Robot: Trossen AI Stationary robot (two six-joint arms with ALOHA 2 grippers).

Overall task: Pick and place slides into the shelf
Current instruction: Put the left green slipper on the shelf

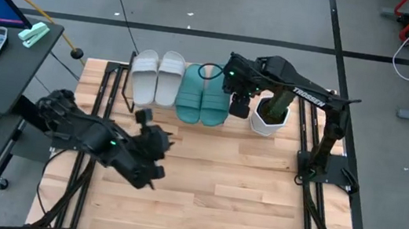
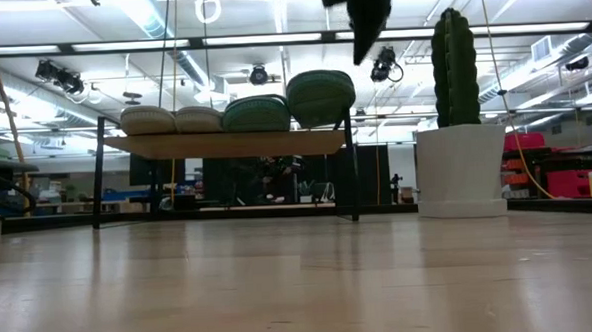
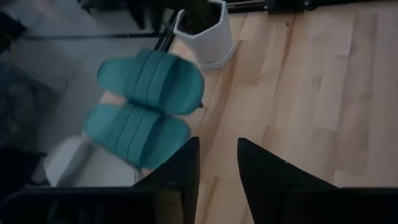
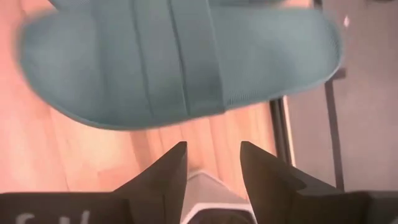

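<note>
With all four slides being shown side by side on the shelf (image 1: 136, 64), the two white slides (image 1: 157, 77) beside the two teal slides (image 1: 203, 94), the empty, parted right gripper (image 1: 239, 106) is best being lifted straight clear of the potted cactus (image 1: 272, 111), while the empty, parted left gripper (image 1: 145, 116) is being kept high.

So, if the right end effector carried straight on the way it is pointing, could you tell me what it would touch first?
Most likely the teal green rubber slide nearest the white pot; it fills the right wrist view just beyond the open right end effector, though the gap is hard to judge.
</note>
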